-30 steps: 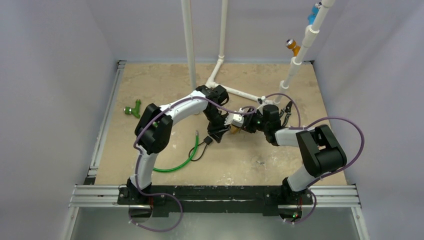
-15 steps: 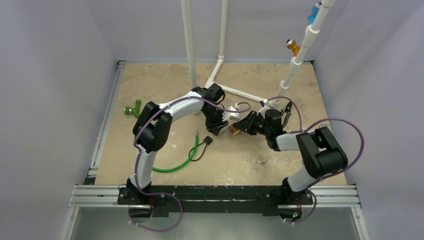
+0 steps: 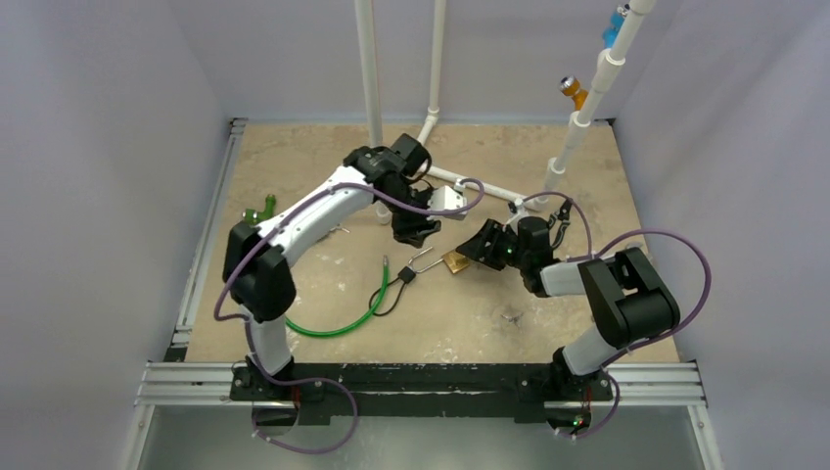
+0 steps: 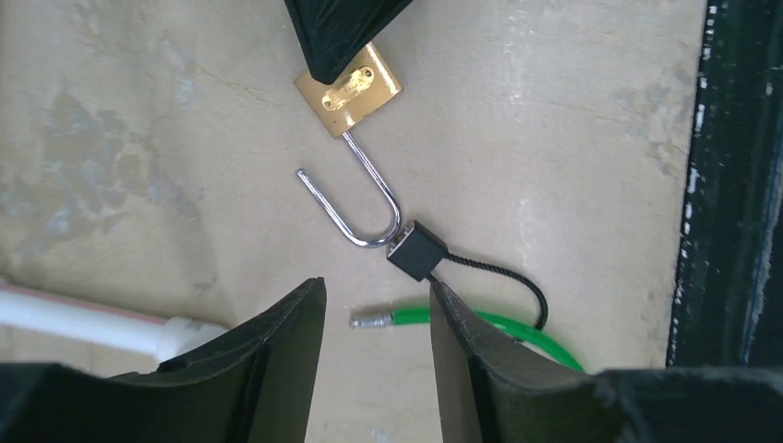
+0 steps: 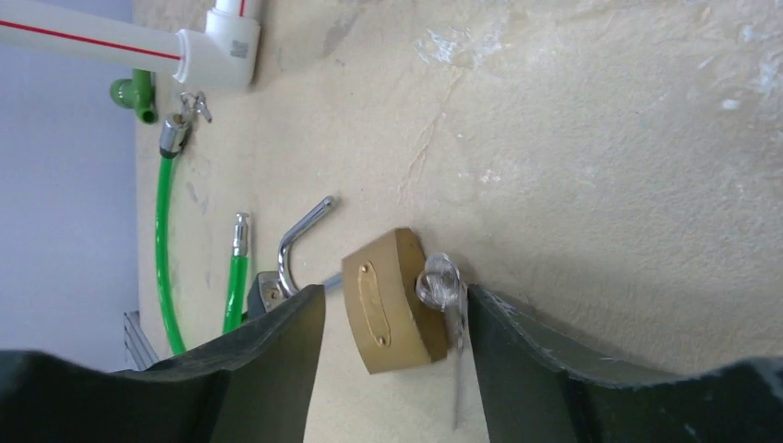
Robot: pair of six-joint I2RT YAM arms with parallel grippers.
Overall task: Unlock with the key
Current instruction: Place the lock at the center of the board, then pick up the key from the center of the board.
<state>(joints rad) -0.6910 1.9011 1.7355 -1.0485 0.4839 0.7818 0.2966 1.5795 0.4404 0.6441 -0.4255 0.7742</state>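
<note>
A brass padlock [image 3: 453, 262] lies on the table with its steel shackle [image 4: 355, 198] swung open, free end out of the body. A silver key [image 5: 441, 281] sticks in its keyhole. My right gripper [image 5: 397, 309] is open, its fingers on either side of the padlock [image 5: 388, 305], the key close to the right finger. My left gripper [image 4: 377, 295] hangs open above the table, holding nothing, a little way from the shackle. From above, the left gripper [image 3: 416, 230] sits behind and to the left of the padlock, and the right gripper [image 3: 477, 250] just to its right.
A small black tag [image 4: 415, 251] on a cord sits at the shackle's bend. A green cable [image 3: 343, 326] curves to the near left, its metal tip [image 4: 369, 319] near my left fingers. White pipes [image 3: 480, 186] run behind, and a green fitting [image 3: 259, 212] lies far left.
Both grippers have opened. The left arm pulled back and up from the padlock. The padlock now lies on the table with its shackle open, between the right fingers.
</note>
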